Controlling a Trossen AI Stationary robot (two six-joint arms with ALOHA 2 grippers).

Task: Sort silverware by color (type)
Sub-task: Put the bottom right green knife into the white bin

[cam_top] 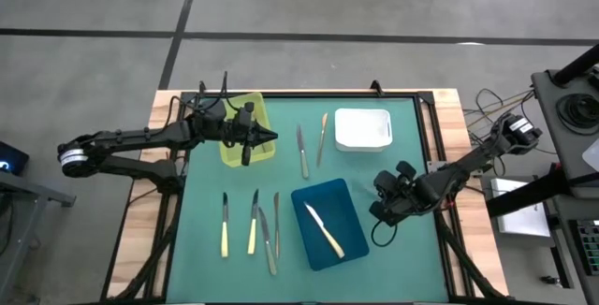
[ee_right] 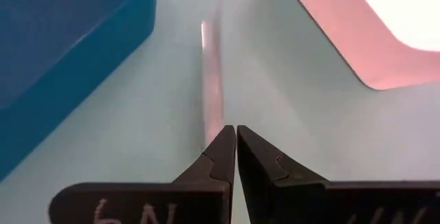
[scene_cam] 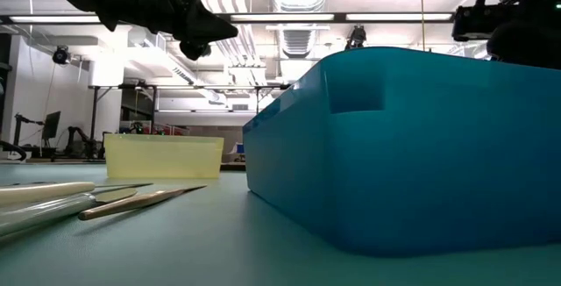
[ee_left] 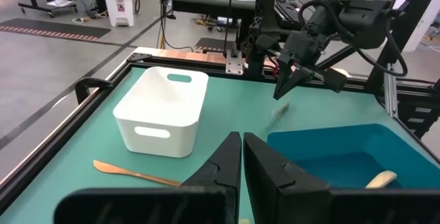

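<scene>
silverware (cam_top: 251,222), slim and glossy, lies on smooth green mat (cam_top: 393,258) (both hands pressed together, the left empty, the right holding a slim utensil).

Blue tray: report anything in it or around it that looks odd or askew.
One cream-handled knife lies diagonally in the blue tray, while two like it lie loose on the mat. Nothing looks spilled or damaged.

Both arms are matte black, built from slim tubular links with bulkier rounded joint housings. The left arm (cam_top: 140,141) carries a white ring at its base end. Black cables loop around the right arm's (cam_top: 459,169) wrist. Tapered black fingers (ee_right: 213,159) bear white handwritten markings.
</scene>
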